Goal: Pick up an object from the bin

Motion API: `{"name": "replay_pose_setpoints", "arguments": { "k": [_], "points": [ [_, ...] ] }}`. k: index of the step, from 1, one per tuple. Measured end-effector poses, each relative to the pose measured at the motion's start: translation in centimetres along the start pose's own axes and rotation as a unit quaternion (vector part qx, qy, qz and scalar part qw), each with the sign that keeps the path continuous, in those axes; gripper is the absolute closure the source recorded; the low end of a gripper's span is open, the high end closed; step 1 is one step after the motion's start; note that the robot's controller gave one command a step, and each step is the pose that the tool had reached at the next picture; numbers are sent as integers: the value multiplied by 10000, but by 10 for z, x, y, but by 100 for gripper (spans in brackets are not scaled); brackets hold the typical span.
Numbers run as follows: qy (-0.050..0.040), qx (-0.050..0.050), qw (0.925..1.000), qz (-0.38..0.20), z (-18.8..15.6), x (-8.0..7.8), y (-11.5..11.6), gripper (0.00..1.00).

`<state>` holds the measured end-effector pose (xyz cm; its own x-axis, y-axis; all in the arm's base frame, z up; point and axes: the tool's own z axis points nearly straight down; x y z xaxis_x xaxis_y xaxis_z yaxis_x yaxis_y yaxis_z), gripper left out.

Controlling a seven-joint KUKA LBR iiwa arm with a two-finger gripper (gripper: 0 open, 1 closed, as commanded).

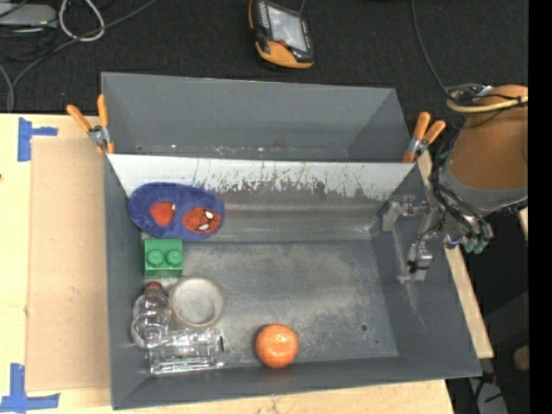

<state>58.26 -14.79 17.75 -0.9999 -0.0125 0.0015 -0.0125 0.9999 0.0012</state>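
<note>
My gripper (405, 235) hangs over the right side of the bin, close to the right wall, open, with nothing between its fingers. No loose thing lies under it. The nearest one is an orange ball (276, 345), which rests near the front wall, well to the gripper's lower left. A roll of clear tape (197, 302) lies flat further left.
The other things sit along the bin's left side: a blue oval pouch with two red spider faces (177, 211) at the back, a green toy brick (163, 257) below it, and clear plastic pieces (177, 345) in the front left corner. The arm comes in over the right rim.
</note>
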Motion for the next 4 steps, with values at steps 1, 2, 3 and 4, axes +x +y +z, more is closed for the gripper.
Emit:
{"name": "replay_pose_setpoints", "arguments": {
  "k": [1,2,3,4],
  "points": [
    [0,0,10000,-2,0,0,0,0],
    [64,-26,10000,39,64,72,92,0],
    [-62,30,9993,-366,77,26,62,0],
    [-29,7,9981,616,-3,24,59,0]
  ]
}}
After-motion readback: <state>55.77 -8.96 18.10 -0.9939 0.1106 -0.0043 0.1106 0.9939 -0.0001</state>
